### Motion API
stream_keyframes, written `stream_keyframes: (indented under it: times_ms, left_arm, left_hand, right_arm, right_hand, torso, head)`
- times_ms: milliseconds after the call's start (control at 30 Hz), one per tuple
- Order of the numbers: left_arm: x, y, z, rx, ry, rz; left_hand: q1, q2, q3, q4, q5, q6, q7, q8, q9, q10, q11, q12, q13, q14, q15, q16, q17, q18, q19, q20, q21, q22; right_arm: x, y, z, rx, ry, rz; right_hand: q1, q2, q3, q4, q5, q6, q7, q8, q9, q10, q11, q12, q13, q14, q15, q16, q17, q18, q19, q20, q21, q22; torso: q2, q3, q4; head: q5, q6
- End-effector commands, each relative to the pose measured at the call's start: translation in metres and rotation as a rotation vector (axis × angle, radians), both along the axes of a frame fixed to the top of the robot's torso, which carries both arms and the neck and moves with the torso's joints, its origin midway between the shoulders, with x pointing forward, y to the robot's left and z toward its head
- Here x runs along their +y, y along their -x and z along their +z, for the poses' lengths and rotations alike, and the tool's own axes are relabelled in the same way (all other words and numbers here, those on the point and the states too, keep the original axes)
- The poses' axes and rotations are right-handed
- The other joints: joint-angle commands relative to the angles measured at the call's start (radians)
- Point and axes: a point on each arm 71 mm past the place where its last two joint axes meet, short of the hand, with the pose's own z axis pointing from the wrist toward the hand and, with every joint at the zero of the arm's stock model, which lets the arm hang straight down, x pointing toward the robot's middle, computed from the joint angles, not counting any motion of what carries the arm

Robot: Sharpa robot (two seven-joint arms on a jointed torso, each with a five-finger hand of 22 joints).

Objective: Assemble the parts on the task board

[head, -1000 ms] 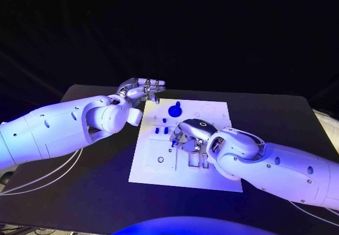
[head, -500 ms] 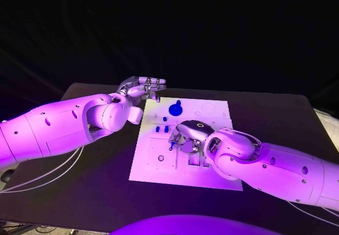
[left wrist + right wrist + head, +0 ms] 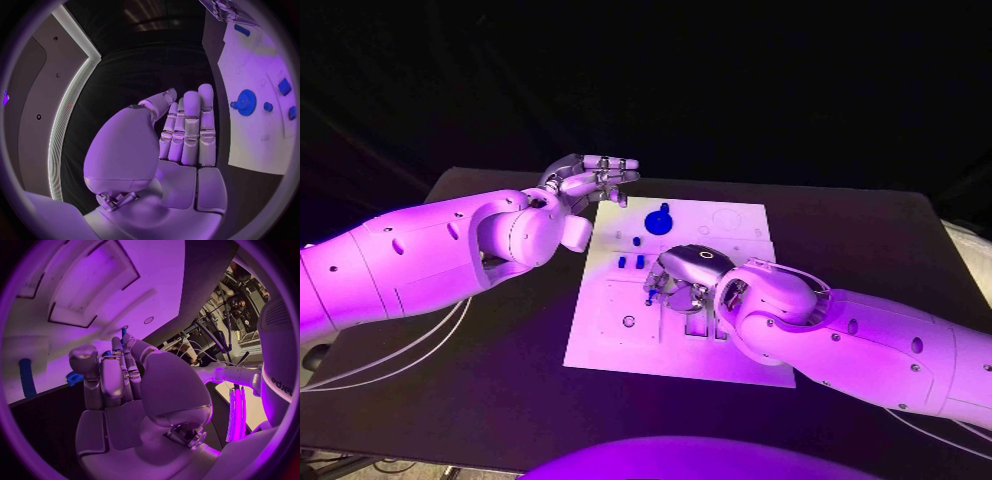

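Note:
The white task board (image 3: pixel 612 335) lies mid-table. My right hand (image 3: pixel 684 279) is low over its middle, fingers pointing down at the surface. A small blue part (image 3: pixel 648 296) shows at its fingertips; in the right wrist view blue (image 3: pixel 75 378) peeks out between the thumb and fingers, so it seems pinched. My left hand (image 3: pixel 597 178) hovers off the board's far left corner with fingers straight and nothing in it (image 3: pixel 187 130). A blue gear (image 3: pixel 658 218) (image 3: pixel 245 102) sits at the board's far end.
Small blue pieces (image 3: pixel 632 262) stand in the board between the gear and my right hand, and another (image 3: pixel 636 243) nearer the gear. Rectangular recesses (image 3: pixel 94 280) lie in the board on the near side of the right fingers. Black table (image 3: pixel 488 380) surrounds the board.
My right hand has edged slightly toward the board's left side and near end, the small blue part going with it. The left hand has stayed in place.

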Motion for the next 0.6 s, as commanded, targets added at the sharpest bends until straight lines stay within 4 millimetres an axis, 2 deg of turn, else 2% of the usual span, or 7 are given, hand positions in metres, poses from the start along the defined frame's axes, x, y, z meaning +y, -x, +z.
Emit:
stream_keyframes:
  times_ms: [33,500,600]
  left_arm:
    - [-0.0024,0.0002,0.0012,-0.007,0.015,-0.016]
    - [-0.0022,0.0002,0.0009,-0.003,0.014,-0.019]
    - [-0.0022,0.0002,0.0008,-0.002,0.014,-0.020]
  left_hand:
    - [-0.001,0.009,-0.006,-0.002,-0.005,-0.006,-0.001,-0.003,-0.001,-0.007,-0.002,0.002,-0.001,-0.004,0.002,-0.004,-0.001,0.011,-0.005,0.003,-0.004,-0.001]
    - [0.000,0.009,-0.007,-0.003,-0.005,-0.006,0.000,-0.003,-0.001,-0.008,-0.001,0.003,-0.001,-0.005,0.002,-0.004,-0.002,0.011,-0.005,0.003,-0.005,-0.002]
    - [0.000,0.009,-0.007,-0.003,-0.005,-0.006,0.000,-0.003,-0.001,-0.008,-0.001,0.003,-0.001,-0.005,0.002,-0.004,-0.002,0.011,-0.005,0.003,-0.005,-0.002]
  right_arm:
    - [0.0016,0.0014,-0.0053,0.008,0.049,0.012]
    - [0.0069,0.0053,-0.0087,0.010,0.083,0.039]
    - [0.0076,0.0058,-0.0089,0.009,0.087,0.043]
  right_hand:
    - [-0.009,-0.007,0.006,0.001,0.004,0.004,-0.002,0.004,0.001,0.002,0.000,-0.001,0.002,0.039,-0.004,0.006,0.002,-0.010,0.003,0.002,0.005,0.001]
    - [-0.013,-0.013,0.008,0.002,0.003,0.004,-0.002,0.005,0.001,0.001,0.001,-0.001,0.002,0.039,-0.003,0.008,0.002,-0.010,0.003,0.002,0.005,0.000]
    - [-0.019,-0.021,0.008,0.004,0.003,0.003,-0.001,0.004,0.001,-0.001,0.002,-0.002,0.002,0.039,-0.002,0.009,0.003,-0.010,0.002,0.003,0.005,-0.001]
  torso:
    - [0.000,-0.0004,0.0009]
    - [0.000,-0.0008,0.0006]
    - [0.000,-0.0005,0.0001]
  head:
    - [0.001,-0.002]
    - [0.003,-0.007]
    - [0.004,-0.008]
